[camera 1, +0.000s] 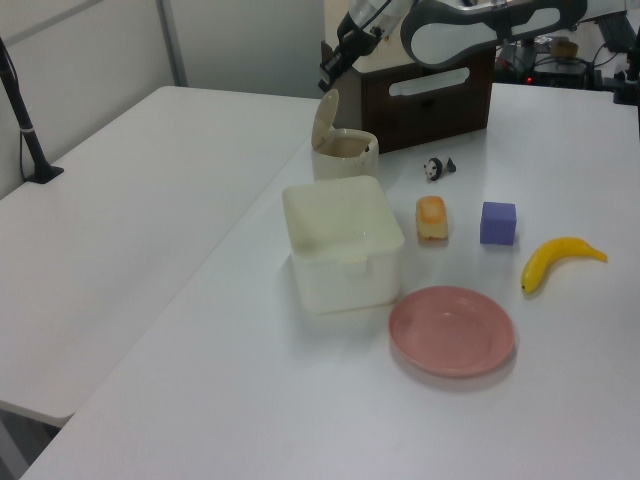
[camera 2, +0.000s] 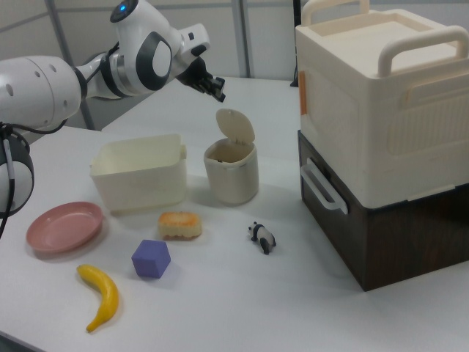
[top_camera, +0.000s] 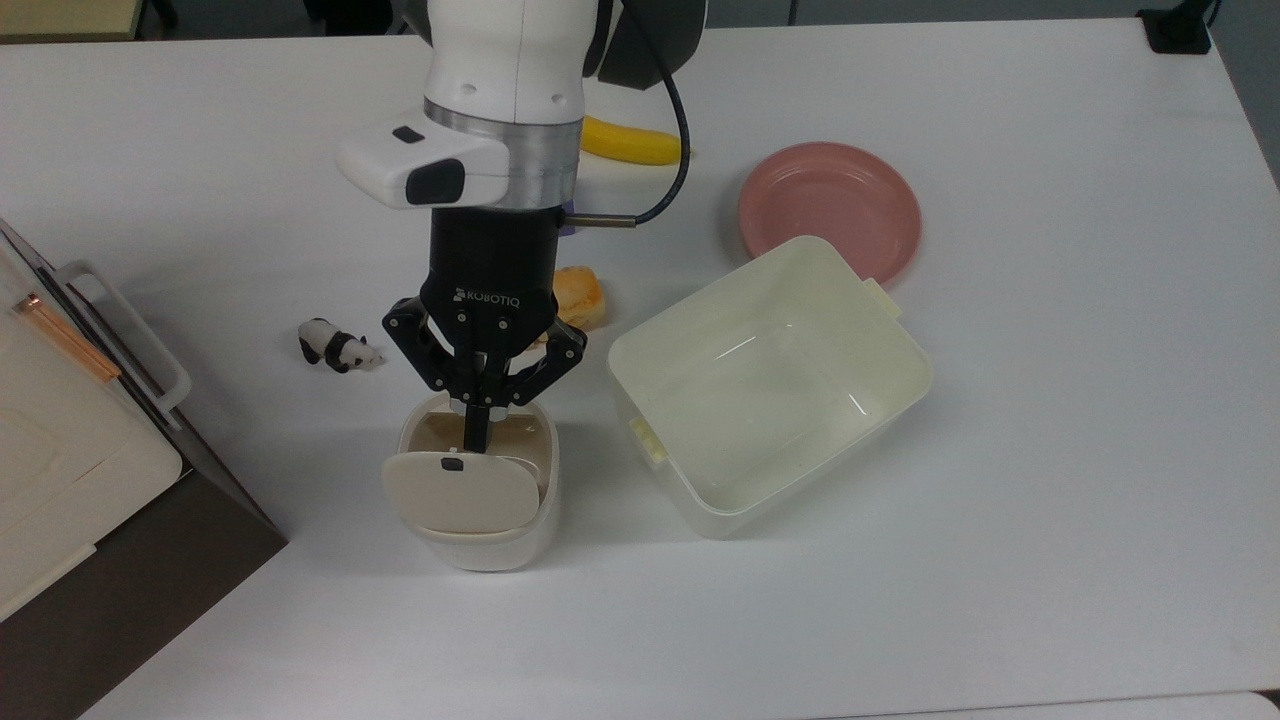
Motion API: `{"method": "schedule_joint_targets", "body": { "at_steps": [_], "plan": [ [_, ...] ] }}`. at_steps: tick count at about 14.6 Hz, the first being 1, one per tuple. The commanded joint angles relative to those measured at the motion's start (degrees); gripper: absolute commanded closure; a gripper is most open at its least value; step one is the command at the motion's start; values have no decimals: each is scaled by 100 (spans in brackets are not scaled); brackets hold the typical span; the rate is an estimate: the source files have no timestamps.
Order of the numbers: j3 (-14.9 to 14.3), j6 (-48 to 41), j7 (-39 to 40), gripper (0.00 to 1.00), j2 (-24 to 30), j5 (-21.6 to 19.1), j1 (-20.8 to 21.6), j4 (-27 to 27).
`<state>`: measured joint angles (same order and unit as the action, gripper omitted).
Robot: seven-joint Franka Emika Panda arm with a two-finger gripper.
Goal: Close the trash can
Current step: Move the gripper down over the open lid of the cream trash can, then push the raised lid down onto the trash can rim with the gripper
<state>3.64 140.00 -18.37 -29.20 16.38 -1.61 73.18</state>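
The trash can (top_camera: pixel 480 535) is a small cream-white bin at the front of the table in the top view, its tan inside showing. Its beige lid (top_camera: pixel 455 492) with a black button stands raised on its hinge, open. My gripper (top_camera: pixel 477 432) hangs above the can's open mouth, just behind the lid's top edge in the top view, fingers shut together on nothing. In the right view the gripper (camera 2: pixel 217 89) is in the air above and to the left of the upright lid (camera 2: pixel 236 129), apart from it. The left view has the gripper (camera 1: pixel 328 80) just above the lid (camera 1: pixel 326 118).
A large lidless cream tub (top_camera: pixel 905 345) stands close to the can on the top view's right. A bread roll (top_camera: pixel 582 296), toy panda (top_camera: pixel 338 348), banana (top_camera: pixel 632 144), pink plate (top_camera: pixel 830 200) and purple cube (camera 1: pixel 497 222) lie around. A cream-and-brown box stack (top_camera: pixel 70 470) stands at the top view's left.
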Motion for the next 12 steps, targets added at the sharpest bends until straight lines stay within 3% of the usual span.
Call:
{"method": "schedule_joint_targets", "body": {
  "at_steps": [1,12],
  "plan": [
    [-30,88,-132,100,72,120,20,-145],
    [-223,466,-123,100,-596,322,-15,-410]
  ]
}}
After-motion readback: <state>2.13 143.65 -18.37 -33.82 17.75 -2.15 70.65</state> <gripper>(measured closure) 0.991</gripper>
